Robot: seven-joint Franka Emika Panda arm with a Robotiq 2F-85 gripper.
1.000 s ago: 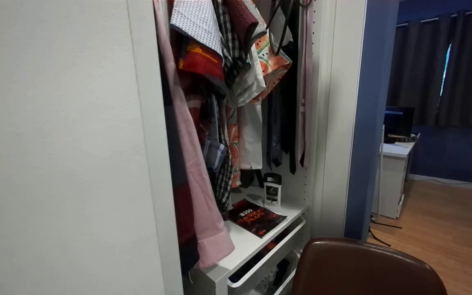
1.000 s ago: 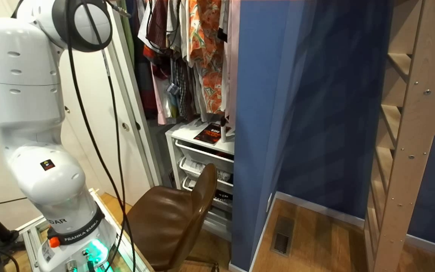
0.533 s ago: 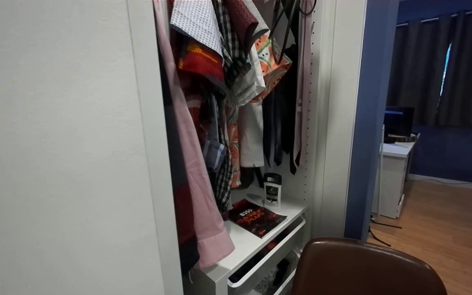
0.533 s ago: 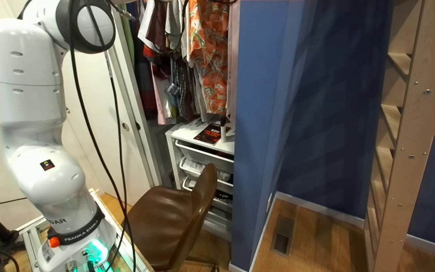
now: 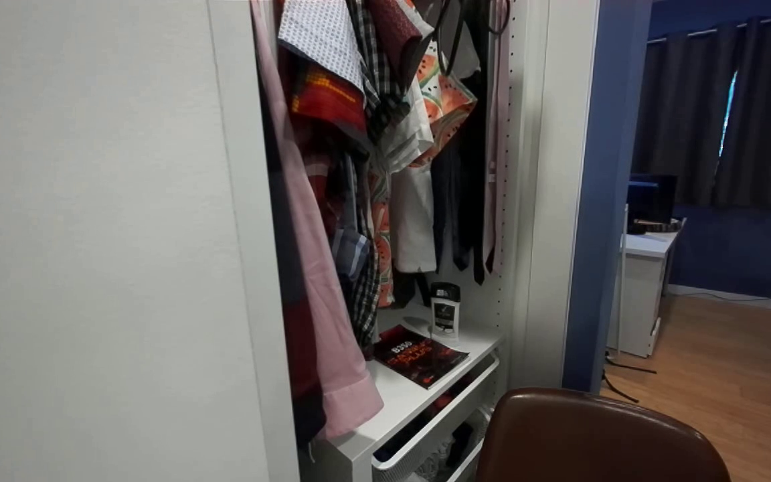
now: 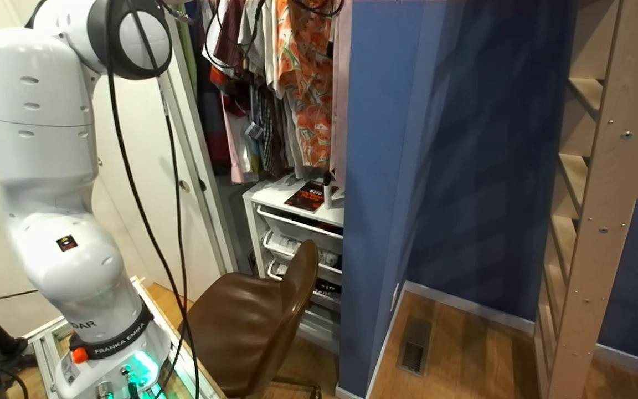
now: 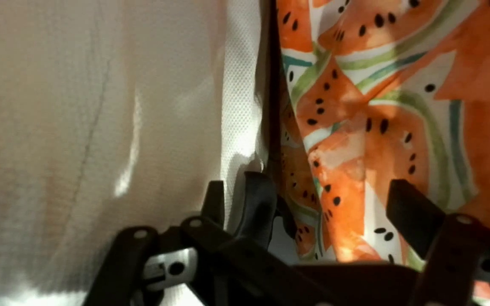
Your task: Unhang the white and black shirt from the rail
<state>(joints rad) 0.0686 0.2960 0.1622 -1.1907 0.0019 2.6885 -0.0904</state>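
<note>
The gripper is standing with its 2 fingers spread wide apart, and the wrist view is showing nothing held between them. 1 finger is sitting in front of the white and black shirt, just inside its edge; the shirt is hanging right beside the watermelon shirt, a narrow dark gap between. I am naming it by its plain white cloth, as no view is clearly showing any black on it. The space between the fingers is framing mostly watermelon print, so closing here would likely be pinching both garments, or only the wrong shirt. Tugging on loose cloth could be stretching the shirt instead of freeing it, and with the rail not showing anywhere, the lift would be guesswork. Farther out, black cables are running beside the arm and, in both exterior views, looping before the neighbouring clothes; a sideways sweep could be snagging them. Below, on the white shelf, a black-capped stick is standing upright, and a dropped shirt could be toppling it or burying the booklet.
</note>
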